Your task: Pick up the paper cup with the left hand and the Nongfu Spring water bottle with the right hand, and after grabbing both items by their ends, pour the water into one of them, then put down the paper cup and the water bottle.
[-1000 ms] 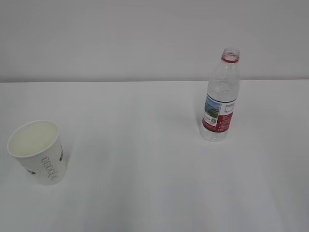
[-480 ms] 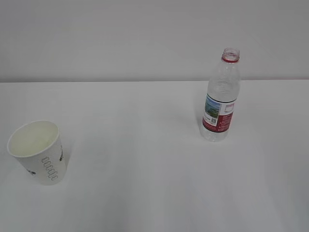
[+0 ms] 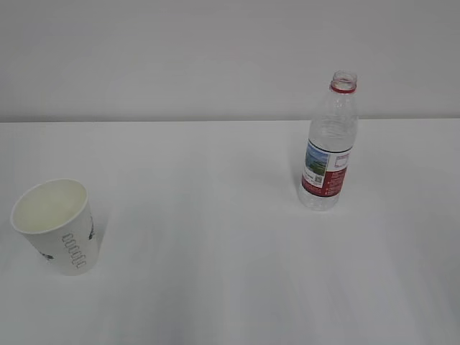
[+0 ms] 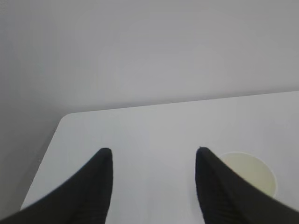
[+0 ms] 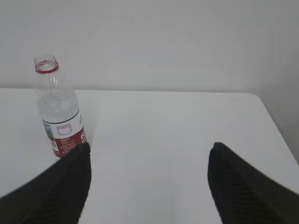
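Left hand (image 4: 153, 150) jaws apart, empty; one tapered paper cup (image 4: 247, 173) by its right finger. Right hand (image 5: 149, 145) spread wide; one clear plastic Nongfu Spring water bottle (image 5: 57, 108) beyond its left finger.

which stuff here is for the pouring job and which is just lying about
For the job:
- cup, upright, pale inside
- bottle, upright, uncapped
- left hand, open, holding nothing
- right hand, open, holding nothing

Just lying about:
- nothing else on the white table
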Controlling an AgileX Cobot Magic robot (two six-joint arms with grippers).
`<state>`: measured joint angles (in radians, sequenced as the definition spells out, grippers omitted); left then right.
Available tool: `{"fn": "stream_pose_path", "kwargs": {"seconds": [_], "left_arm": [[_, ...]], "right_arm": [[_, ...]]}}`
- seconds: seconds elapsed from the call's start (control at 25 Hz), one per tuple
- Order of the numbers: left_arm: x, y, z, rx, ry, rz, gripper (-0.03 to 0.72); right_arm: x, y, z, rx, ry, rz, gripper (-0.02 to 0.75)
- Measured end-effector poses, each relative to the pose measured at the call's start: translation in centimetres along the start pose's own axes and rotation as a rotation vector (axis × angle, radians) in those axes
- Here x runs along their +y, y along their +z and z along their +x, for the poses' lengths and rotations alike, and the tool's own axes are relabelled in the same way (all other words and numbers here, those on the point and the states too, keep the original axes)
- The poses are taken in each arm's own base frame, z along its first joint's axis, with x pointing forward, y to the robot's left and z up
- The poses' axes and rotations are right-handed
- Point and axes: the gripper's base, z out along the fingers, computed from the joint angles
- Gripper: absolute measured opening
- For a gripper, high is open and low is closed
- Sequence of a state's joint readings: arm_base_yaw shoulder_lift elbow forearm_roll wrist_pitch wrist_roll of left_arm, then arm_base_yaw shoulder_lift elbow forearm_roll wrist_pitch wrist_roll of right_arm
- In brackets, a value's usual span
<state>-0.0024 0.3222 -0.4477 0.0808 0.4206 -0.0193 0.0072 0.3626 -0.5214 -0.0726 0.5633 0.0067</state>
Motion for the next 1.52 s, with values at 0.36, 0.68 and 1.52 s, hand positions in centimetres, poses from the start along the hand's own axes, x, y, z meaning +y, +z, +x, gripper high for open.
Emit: {"fn": "stream_pose_path", "kwargs": {"seconds": [0.36,0.68,1.52], "left_arm": [[-0.1,1.6,-0.4,0.003,0.003,0.006,0.417],[-0.2,3.1,-0.8,-0.017,0.004,0.012,0.417],[-0.6,5.6,3.0,-0.042,-0.099,0.032,0.535]], "right_arm": [[0.1,1.2,-0.9,-0.052,-0.002,-0.004,0.587],[0.1,2.3,-1.8,-0.112,-0.004,-0.008,0.587],[2.0,10.8,-3.8,-0.280,-0.018,-0.106,0.587]]}}
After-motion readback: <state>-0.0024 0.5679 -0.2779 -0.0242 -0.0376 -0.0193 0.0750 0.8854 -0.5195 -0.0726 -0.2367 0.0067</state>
